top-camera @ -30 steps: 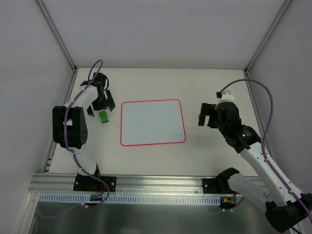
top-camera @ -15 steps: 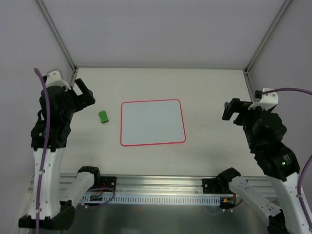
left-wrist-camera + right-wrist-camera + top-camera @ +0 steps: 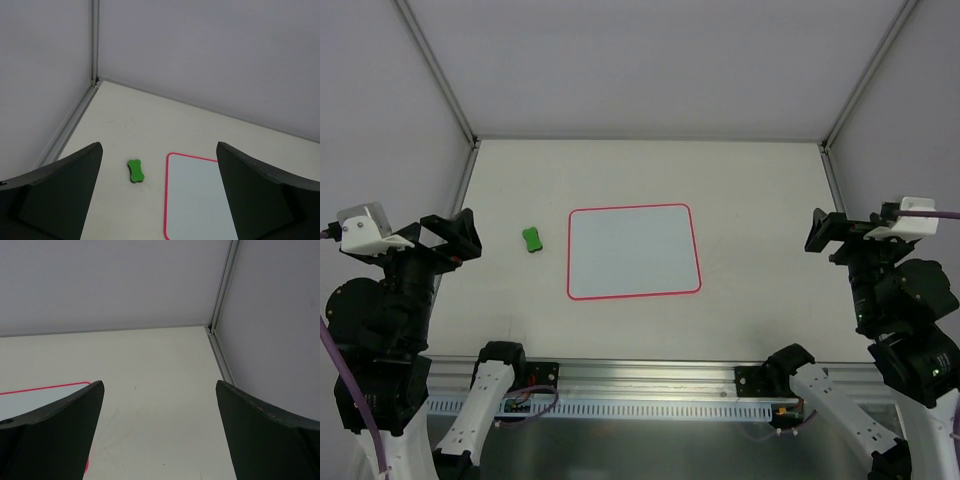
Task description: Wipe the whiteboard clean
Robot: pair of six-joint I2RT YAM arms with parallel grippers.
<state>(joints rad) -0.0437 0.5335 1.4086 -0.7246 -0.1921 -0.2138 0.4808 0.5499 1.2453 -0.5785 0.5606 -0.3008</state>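
- Fingers (image 3: 65, 192) of the left gripper (image 3: 456, 238) and right gripper (image 3: 822, 231) are shown spread, empty.
- The whiteboard (image 3: 633, 252) is seen between them, long axis sideways; the green block (image 3: 531, 238) lies nearer the left.

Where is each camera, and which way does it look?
Top external: above and behind the arms, looking down at the whiteboard and green block; both arms show, left end effector and right end effector.
Left wrist: on the left arm, facing green block and whiteboard; its fingers show.
Right wrist: on the right arm, facing the far right corner; its fingers show.
Shared: all see the whiteboard.
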